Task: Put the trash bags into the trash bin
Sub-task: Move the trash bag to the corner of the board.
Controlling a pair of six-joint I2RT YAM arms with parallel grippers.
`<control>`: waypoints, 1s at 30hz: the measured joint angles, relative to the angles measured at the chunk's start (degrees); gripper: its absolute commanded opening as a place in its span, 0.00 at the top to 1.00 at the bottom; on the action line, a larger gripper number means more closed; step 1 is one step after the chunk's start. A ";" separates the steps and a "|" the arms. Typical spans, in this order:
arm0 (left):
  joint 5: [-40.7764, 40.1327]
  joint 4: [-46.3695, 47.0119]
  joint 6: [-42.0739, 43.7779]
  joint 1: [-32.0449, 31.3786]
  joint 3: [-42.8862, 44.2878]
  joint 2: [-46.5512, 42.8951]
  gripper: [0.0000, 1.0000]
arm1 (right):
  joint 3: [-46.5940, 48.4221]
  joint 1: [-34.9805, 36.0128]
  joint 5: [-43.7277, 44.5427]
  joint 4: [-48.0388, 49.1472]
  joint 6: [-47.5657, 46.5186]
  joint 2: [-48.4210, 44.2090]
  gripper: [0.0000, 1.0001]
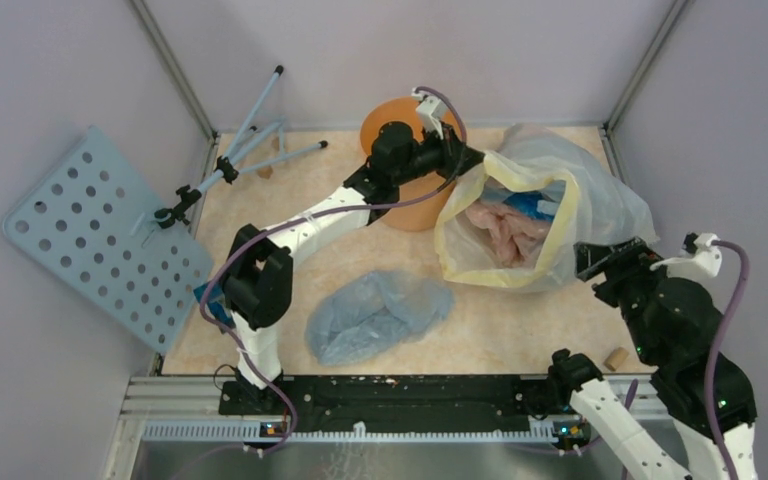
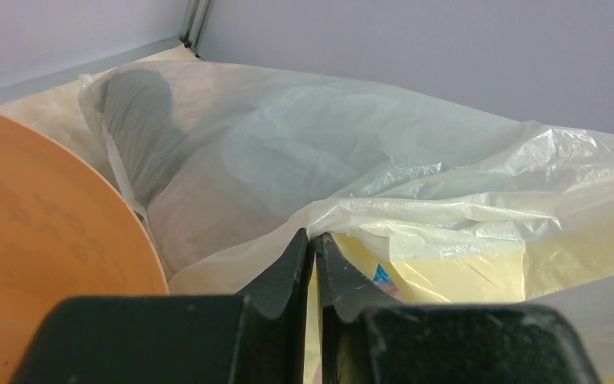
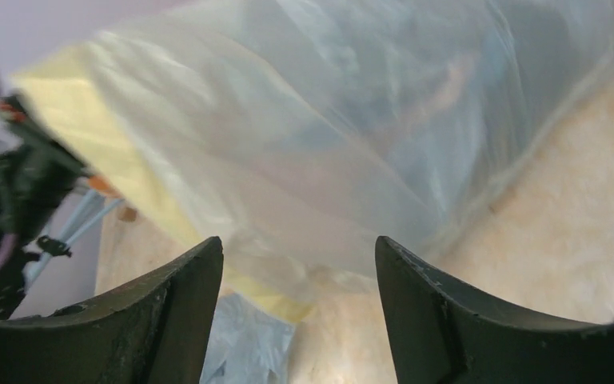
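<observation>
I log the left gripper (image 2: 313, 238): fingers pressed together, pinching the rim of the clear bag (image 1: 610, 195) beside the trash bin (image 1: 415, 212); right gripper (image 3: 297, 244): fingers spread, empty, facing that bag's side. The trash bag (image 1: 380, 315) lies loose on the table (image 1: 520, 330) between both arms; I'd pinch a raised fold, not flat film.

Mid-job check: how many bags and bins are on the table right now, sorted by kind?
Grey-blue trash bag: 1
Clear yellow-edged bag: 1
Orange bin: 1
Total: 3
What is inside the clear bag is not counted.
</observation>
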 measured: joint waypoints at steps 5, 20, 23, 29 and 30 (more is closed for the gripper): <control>-0.20 0.28 -0.37 0.00 -2.10 -1.86 0.89 | -6.16 0.00 6.62 -8.90 12.33 -3.43 0.39; 0.33 0.70 -1.09 0.00 -3.23 -2.03 0.87 | -29.81 0.00 1.29 -6.12 31.54 -4.81 0.40; 0.81 1.25 -1.62 0.00 -3.96 -2.03 0.87 | -31.23 0.00 -0.31 -1.51 31.78 -0.48 0.40; 3.23 2.71 -3.63 -0.07 -4.92 -1.68 0.86 | -31.21 -2.21 -0.17 9.49 30.58 9.90 0.41; 3.85 3.58 -3.96 -0.13 -4.90 -1.36 0.86 | -31.06 -4.83 -1.55 11.98 29.77 12.72 0.42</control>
